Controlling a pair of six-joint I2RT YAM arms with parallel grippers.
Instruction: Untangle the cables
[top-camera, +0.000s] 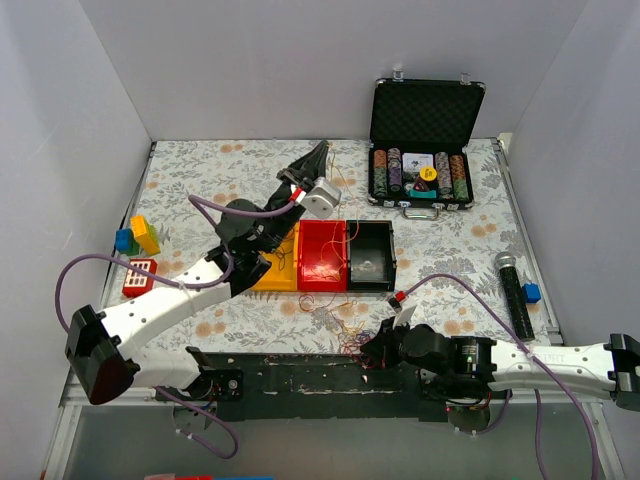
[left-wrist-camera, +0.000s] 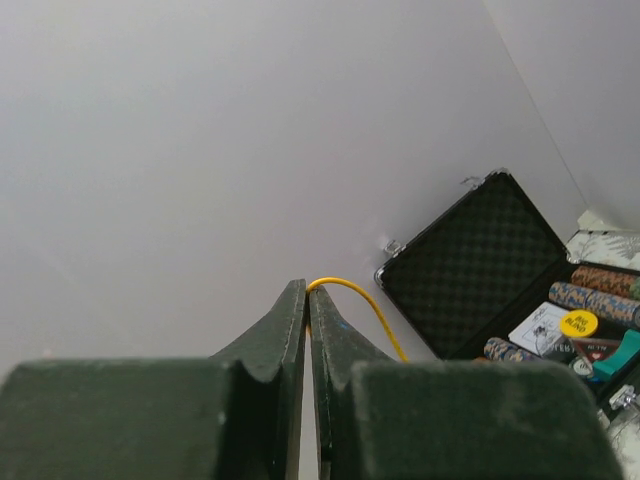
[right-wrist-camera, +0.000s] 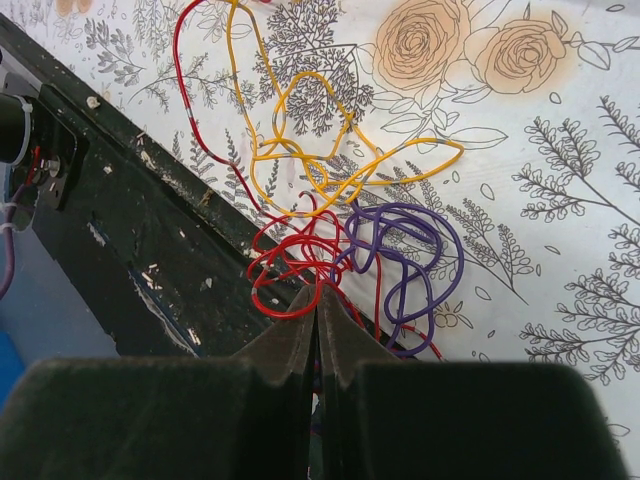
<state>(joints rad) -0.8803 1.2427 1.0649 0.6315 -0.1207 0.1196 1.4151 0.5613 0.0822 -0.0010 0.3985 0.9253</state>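
Note:
The cables are thin yellow, red and purple wires, tangled on the flowered cloth by the black front bar; the tangle also shows in the top view. My right gripper is shut, its tips pinching the tangle at the red loops; in the top view it lies low at the tangle's right side. My left gripper is shut on a yellow strand and is raised toward the back wall, far from the tangle; it also shows in the top view.
A tray with yellow, red and black compartments sits mid-table under the left arm. An open case of poker chips stands at the back right. A microphone lies right. Toy blocks and a red block lie left.

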